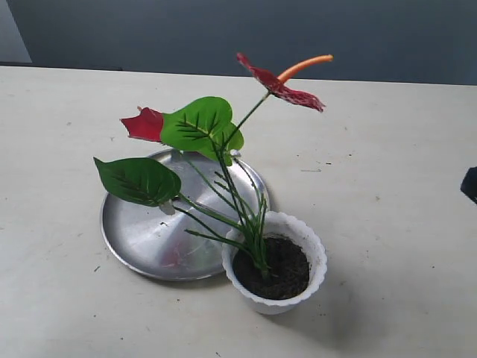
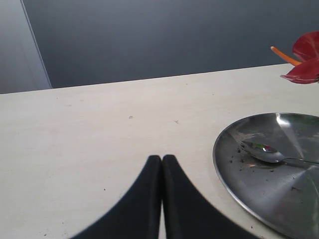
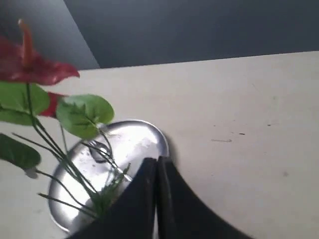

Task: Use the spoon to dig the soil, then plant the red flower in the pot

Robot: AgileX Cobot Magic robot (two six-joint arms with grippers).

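Observation:
The red flower (image 1: 238, 149) stands upright in the white scalloped pot (image 1: 316, 249), its green stems rooted in the dark soil (image 1: 283, 272). The pot rests on the table, touching the near right rim of the round steel plate (image 1: 138, 239). On the plate lies the silver spoon (image 2: 264, 152), a few soil crumbs around it; it also shows behind the stems in the right wrist view (image 3: 98, 149). My left gripper (image 2: 162, 158) is shut and empty over bare table, left of the plate. My right gripper (image 3: 157, 160) is shut and empty, high over the table.
The pale table (image 1: 387, 149) stretches around the plate and pot, with a dark wall behind it. A dark part, apparently of my right arm (image 1: 470, 184), shows at the right edge of the exterior view. A red bloom (image 2: 306, 62) hangs above the plate.

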